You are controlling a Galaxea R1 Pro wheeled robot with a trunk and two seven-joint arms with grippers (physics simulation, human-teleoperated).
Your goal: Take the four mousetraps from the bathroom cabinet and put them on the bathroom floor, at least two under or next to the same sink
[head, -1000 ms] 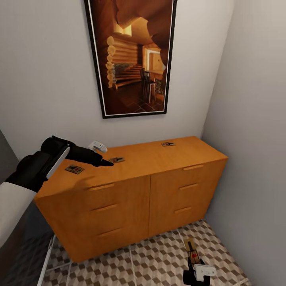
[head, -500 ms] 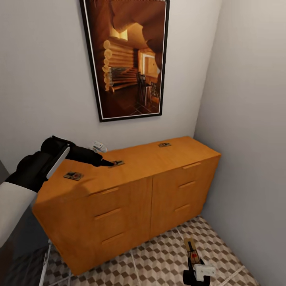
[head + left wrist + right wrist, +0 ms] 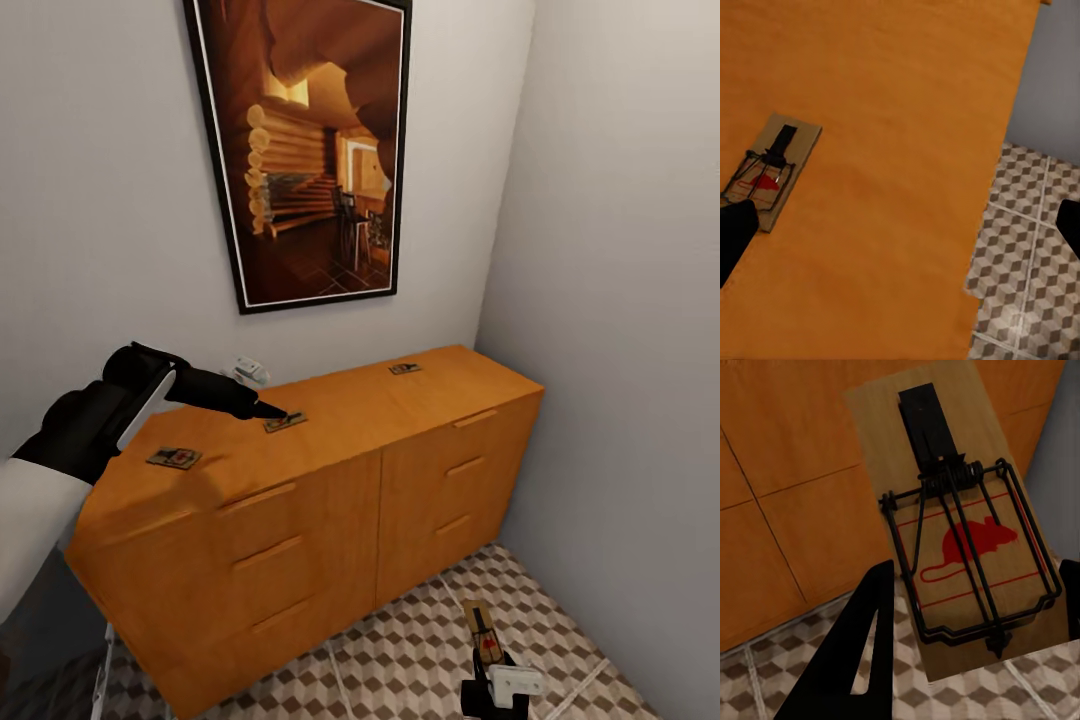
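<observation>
The orange-brown cabinet (image 3: pixel 330 500) stands against the wall. Three mousetraps lie on its top: one at the left (image 3: pixel 174 458), one in the middle (image 3: pixel 285 421) and one at the far right (image 3: pixel 405 369). My left gripper (image 3: pixel 262 400) hovers open over the top, one fingertip just above the middle mousetrap (image 3: pixel 769 169). Low over the bathroom floor (image 3: pixel 400 650), my right gripper (image 3: pixel 495 685) is shut on a fourth mousetrap (image 3: pixel 960 532), its red mouse print facing the camera. The sink is out of view.
A large framed picture (image 3: pixel 300 150) of a log interior hangs above the cabinet. A grey wall (image 3: pixel 620 350) closes the right side, leaving a narrow strip of tiled floor in front of the cabinet.
The whole view has swung, so the cabinet and picture sit further left. Both arms hold the same places in the picture. The middle mousetrap now lies right under my left fingertip.
</observation>
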